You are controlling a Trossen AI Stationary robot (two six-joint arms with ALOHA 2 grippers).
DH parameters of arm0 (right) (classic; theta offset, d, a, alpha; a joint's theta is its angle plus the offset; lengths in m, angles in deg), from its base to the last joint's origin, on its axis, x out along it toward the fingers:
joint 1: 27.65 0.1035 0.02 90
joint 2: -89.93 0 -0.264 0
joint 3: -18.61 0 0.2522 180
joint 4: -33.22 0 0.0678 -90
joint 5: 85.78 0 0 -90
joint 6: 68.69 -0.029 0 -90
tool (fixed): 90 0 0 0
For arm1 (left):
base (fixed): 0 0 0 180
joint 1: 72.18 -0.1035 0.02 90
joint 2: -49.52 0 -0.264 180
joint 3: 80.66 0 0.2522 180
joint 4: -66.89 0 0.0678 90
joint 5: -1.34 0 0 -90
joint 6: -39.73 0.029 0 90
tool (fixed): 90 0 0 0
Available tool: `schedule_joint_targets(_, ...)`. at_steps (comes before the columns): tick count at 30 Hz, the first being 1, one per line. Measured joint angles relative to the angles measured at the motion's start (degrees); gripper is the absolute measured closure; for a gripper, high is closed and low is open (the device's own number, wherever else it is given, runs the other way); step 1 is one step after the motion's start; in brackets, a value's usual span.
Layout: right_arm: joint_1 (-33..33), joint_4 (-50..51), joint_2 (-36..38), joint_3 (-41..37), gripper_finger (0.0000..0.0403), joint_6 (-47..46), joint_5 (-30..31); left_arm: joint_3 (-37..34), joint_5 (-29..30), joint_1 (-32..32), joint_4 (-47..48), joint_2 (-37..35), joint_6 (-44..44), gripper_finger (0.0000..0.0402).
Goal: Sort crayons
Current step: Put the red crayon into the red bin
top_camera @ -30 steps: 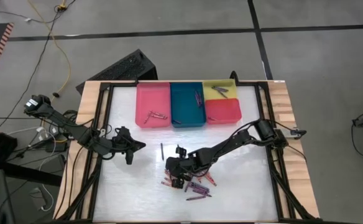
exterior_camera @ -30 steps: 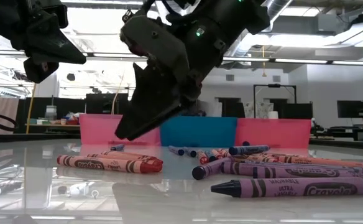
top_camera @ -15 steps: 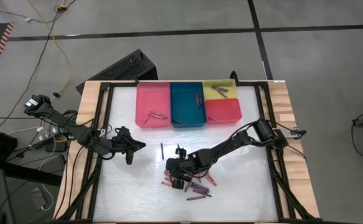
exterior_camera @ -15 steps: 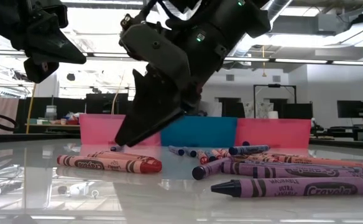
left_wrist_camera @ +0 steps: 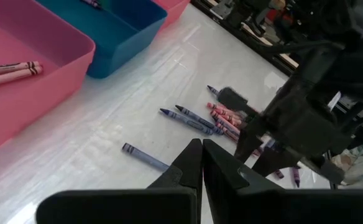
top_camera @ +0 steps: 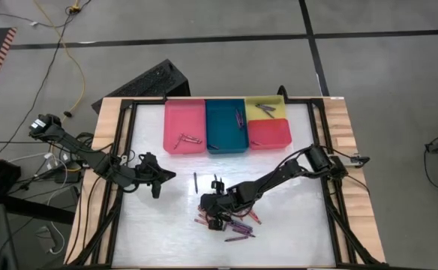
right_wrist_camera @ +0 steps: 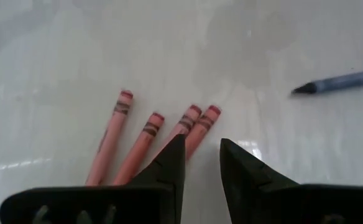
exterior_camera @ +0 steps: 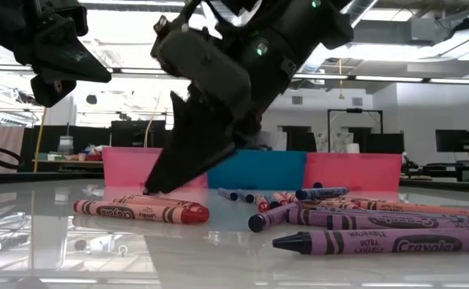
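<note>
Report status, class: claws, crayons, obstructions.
Left claw shut, waiting aside. Right claw open, low over red crayons, none gripped. Nothing blocking.

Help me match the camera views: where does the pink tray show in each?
High view: pink tray, leftmost of the trays at the far edge.
Low view: background, left of centre.
Left wrist view: left side.
Right wrist view: not in it.
Landmark: the teal tray adjoining it.

four trays (top_camera: pixel 225 126), two arms (top_camera: pixel 286 169)
</note>
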Motion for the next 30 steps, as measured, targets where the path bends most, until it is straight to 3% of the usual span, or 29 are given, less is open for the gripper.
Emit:
schedule_joint_targets(6, -0.7, -2.1, -1.7, 0.1, 0.0303, -0.9, -2.7, 0.0, 0.0, 0.0, -0.2, 0.3, -0.2, 0.0401)
schedule_joint_targets(13, -1.4, 1.5, -1.4, 0.1, 0.0312, -1.7, -0.4, 0.0, 0.0, 0.0, 0.0, 2.0, -0.8, 0.0401)
schedule_joint_targets(23, -2.0, 3.5, -1.2, 0.2, 0.0390, -1.8, 0.1, 0.0, -0.1, 0.0, -0.5, 3.4, -1.0, 0.0401)
schedule_joint_targets(30, -2.5, 6.2, 0.5, 0.6, 0.0398, -0.5, 2.4, 0.0, -0.2, 0.0, -0.6, 3.4, -1.0, 0.0401)
